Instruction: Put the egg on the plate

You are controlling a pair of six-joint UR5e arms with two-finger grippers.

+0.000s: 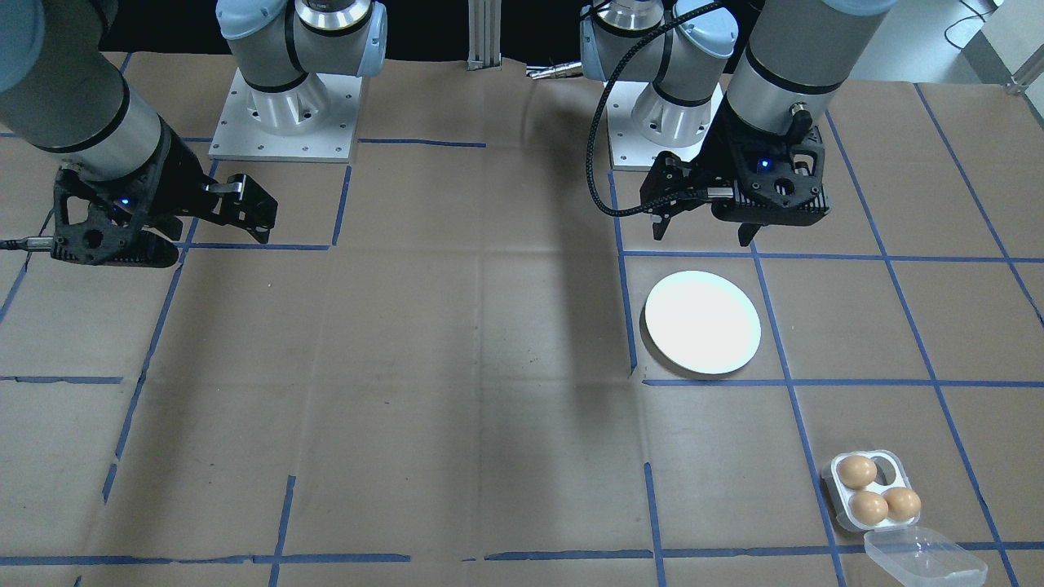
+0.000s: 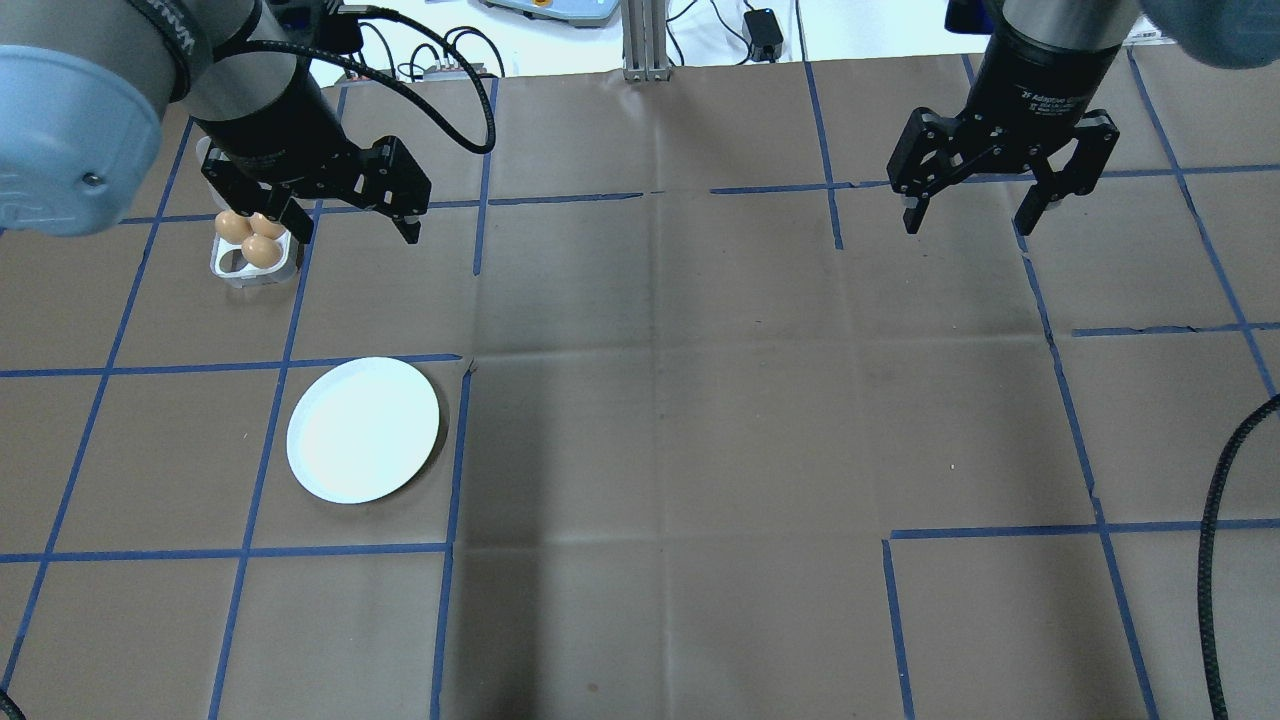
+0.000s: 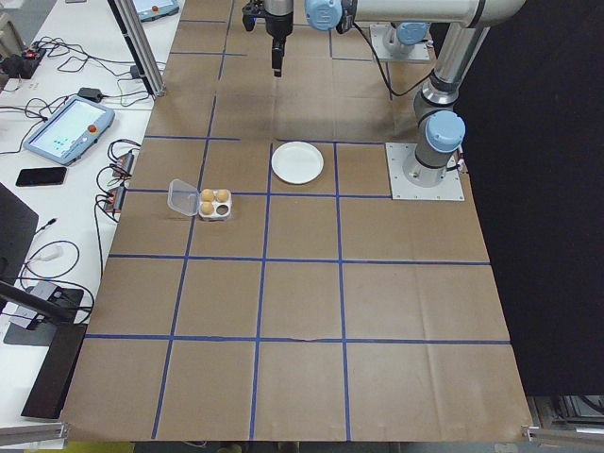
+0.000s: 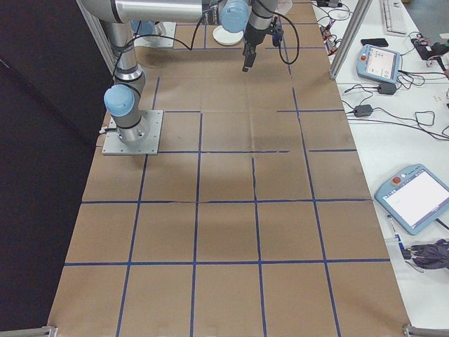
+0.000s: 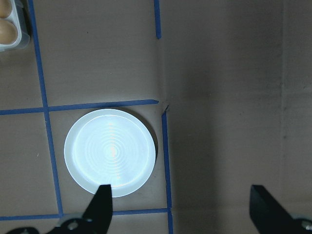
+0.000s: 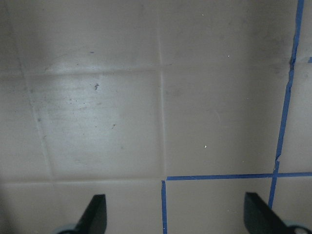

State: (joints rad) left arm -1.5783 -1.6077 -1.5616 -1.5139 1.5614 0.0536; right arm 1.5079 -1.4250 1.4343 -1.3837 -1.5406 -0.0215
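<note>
- The three brown eggs [image 1: 875, 492] sit in a small clear plastic egg tray [image 1: 871, 490] with four cups; one cup is empty, and the clear lid [image 1: 925, 558] lies open beside it.
- The round white shallow plate [image 1: 702, 323] lies flat on the brown paper table [image 1: 457, 367], with nothing on it. No egg has been picked up yet.
- The left gripper [image 2: 352, 220] hangs in the air with its fingers wide apart and nothing between them.
- In the front view it hangs on the robot's side of the plate. The plate lies between it and the tray, and the tray is well apart on the far side, near the table edge.
- The right gripper [image 2: 976, 208] is also spread wide and holds nothing. It is far off on the other half of the table.
- So the left arm is much nearer to the eggs, and I think it should be the one to reach out past the plate and come down over the tray.
- The eggs look like they stand on end in their cups, but they are too small here to be sure.
- They sit touching or nearly touching, so the fingers must close gently around just one.
</note>
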